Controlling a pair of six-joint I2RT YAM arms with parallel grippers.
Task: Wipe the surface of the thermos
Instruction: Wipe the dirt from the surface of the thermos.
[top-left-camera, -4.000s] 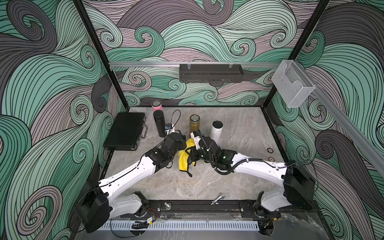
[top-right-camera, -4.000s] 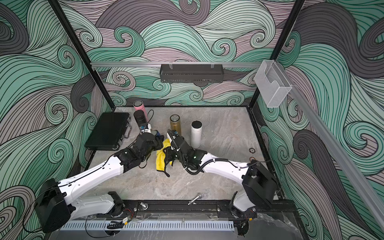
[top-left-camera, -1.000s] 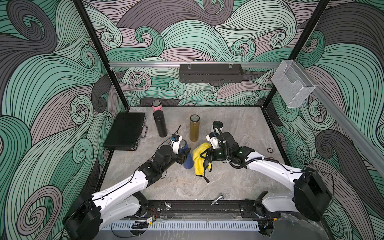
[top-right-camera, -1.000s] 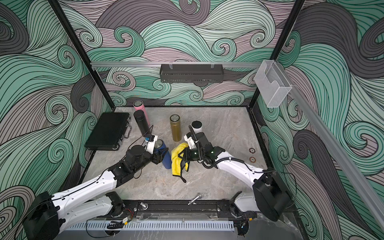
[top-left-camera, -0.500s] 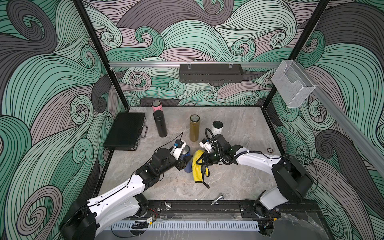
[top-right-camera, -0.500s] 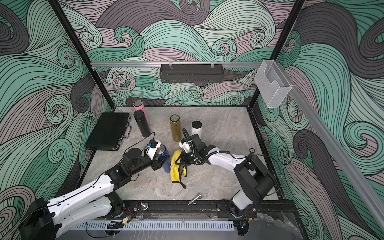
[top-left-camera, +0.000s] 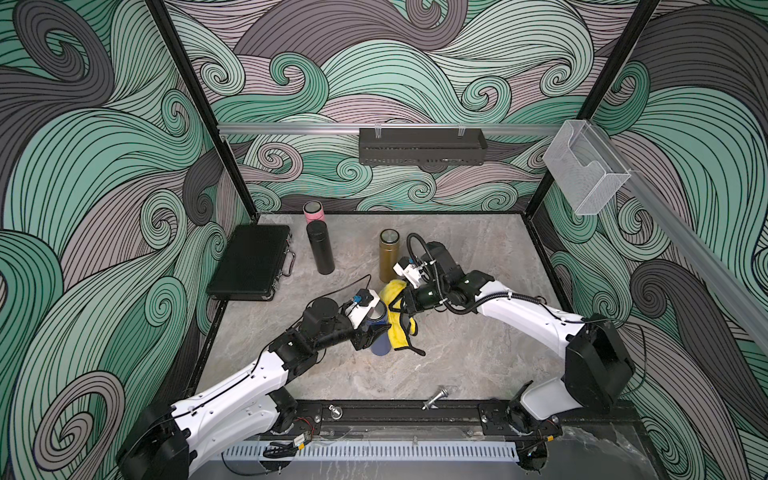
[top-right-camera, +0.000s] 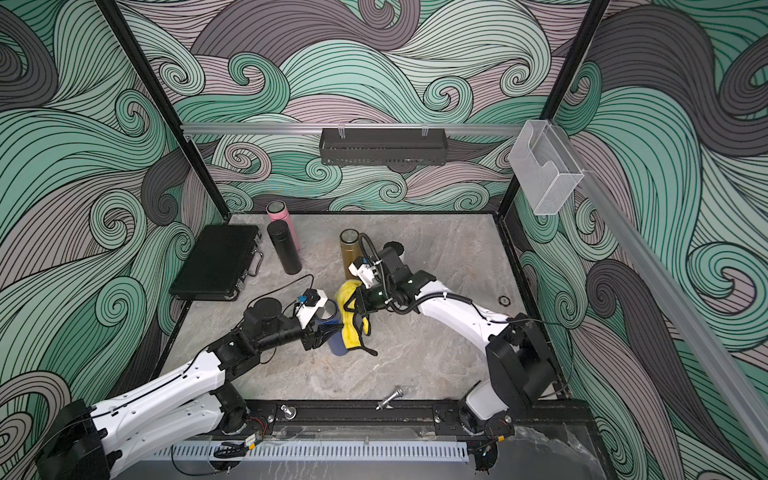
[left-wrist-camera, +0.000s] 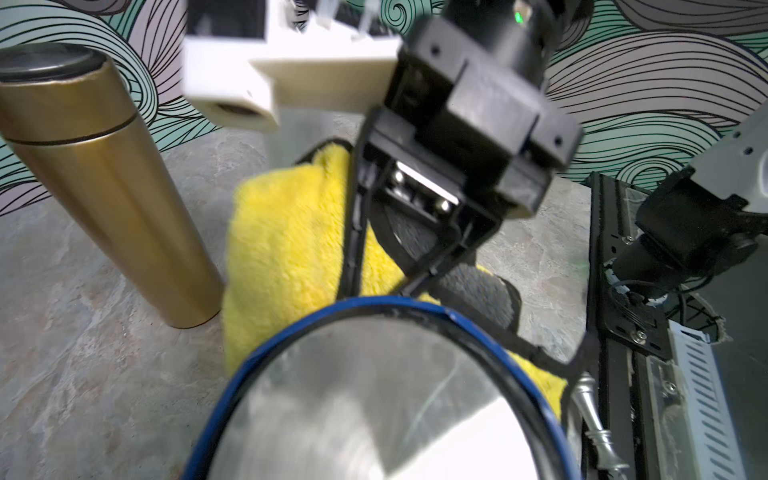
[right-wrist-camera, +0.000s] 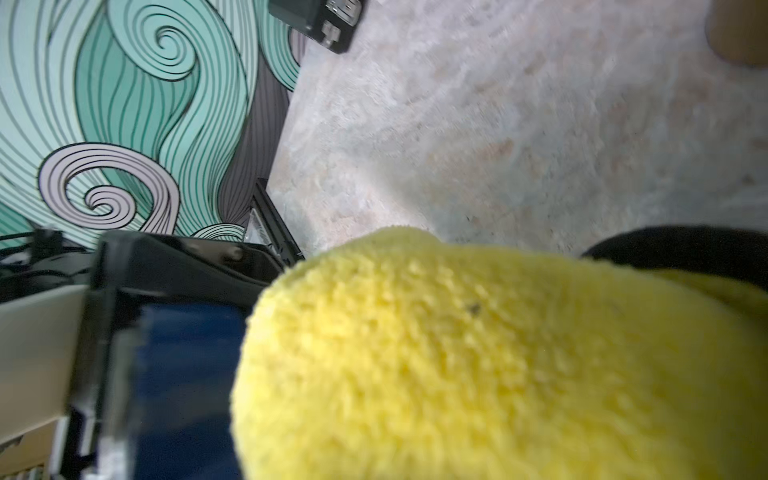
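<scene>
- The black case (top-left-camera: 251, 262) and the black bottle (top-left-camera: 321, 249) stand well off to the left and back, clear of the work, so they need no care.
- The left gripper (top-left-camera: 374, 332) is clamped on the thermos (top-left-camera: 380, 347), with a jaw on each side of the blue body just below its top. The thermos stands upright near the middle of the table (top-left-camera: 457, 374). Whether its base rests on the table I cannot tell. This arm's job, as I judge it, is to brace the thermos firmly so the sideways push of wiping neither tips nor twists it.
- The cloth (top-left-camera: 400, 332) is folded against the thermos's right side, reaching from about top height down toward the base. Its dark edge trails onto the table. Good strokes would run up and down the wall with light, even pressure and the soft face flat on the metal.
- The gold bottle (top-left-camera: 389, 259) stands just behind the cloth. A stroke that swings backward could knock it, so keep the travel along the thermos.
- The right gripper (top-left-camera: 402, 305) has its fingers shut together on the upper fold of the cloth. Only one side of the thermos is being reached, and the rest likely needs the thermos turned.
</scene>
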